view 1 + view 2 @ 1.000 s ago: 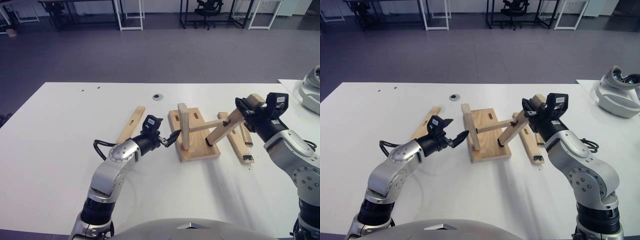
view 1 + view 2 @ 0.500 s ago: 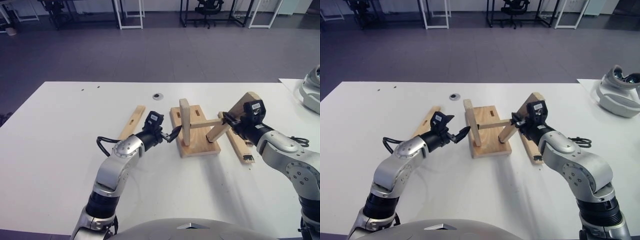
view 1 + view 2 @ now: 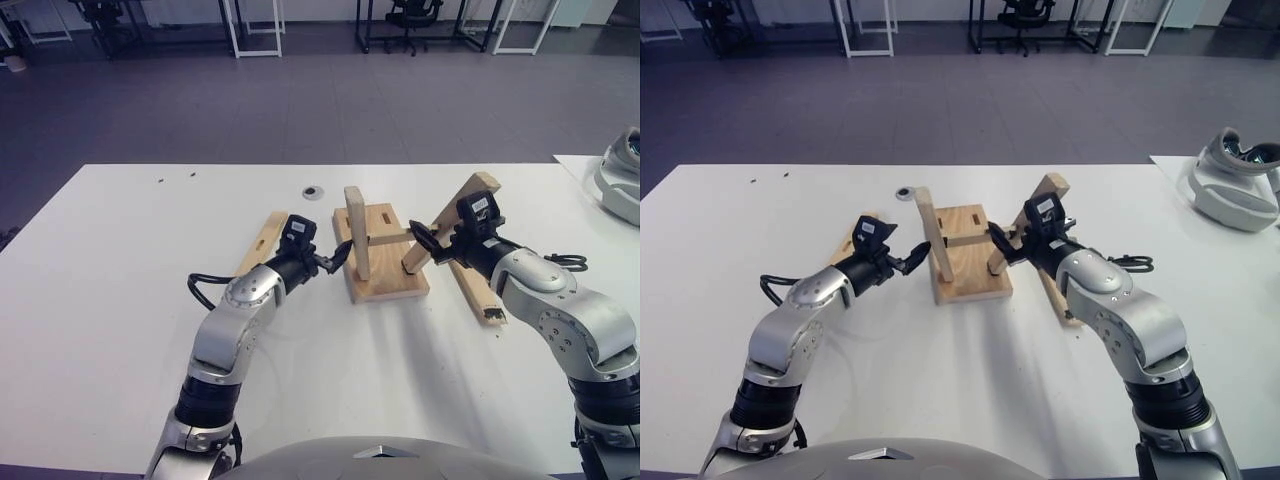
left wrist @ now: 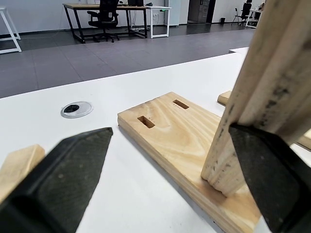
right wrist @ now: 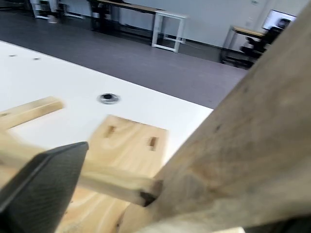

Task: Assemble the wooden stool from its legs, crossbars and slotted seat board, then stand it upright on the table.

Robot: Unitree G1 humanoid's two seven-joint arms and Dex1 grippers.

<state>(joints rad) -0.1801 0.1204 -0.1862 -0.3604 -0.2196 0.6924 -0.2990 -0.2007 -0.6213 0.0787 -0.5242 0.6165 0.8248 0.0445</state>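
The right arm has come down and in over the last second, and the second leg (image 3: 474,188), as before, has its lower end at the right edge of the seat board (image 3: 385,287). The left gripper (image 3: 335,258) has edged closer to the upright leg (image 3: 355,232).

The seat board lies flat near the middle of a white table (image 3: 120,300). The upright leg stands on the board's left side. A thin crossbar (image 3: 390,238) runs from it across to the second leg, which leans away to the right. It is unclear whether that leg's foot sits in a slot.

The right gripper (image 3: 430,243) is opening around the second leg, partway up it. The left gripper's fingers are spread wide with nothing between them, and one finger (image 4: 265,174) is just beside the upright leg's middle.

A spare leg (image 3: 262,240) lies flat to the left of the left gripper. Another leg (image 3: 475,290) lies flat to the right of the board, beneath the right arm. A round grommet (image 3: 314,192) sits behind the board, and a headset (image 3: 622,185) rests at the far right.
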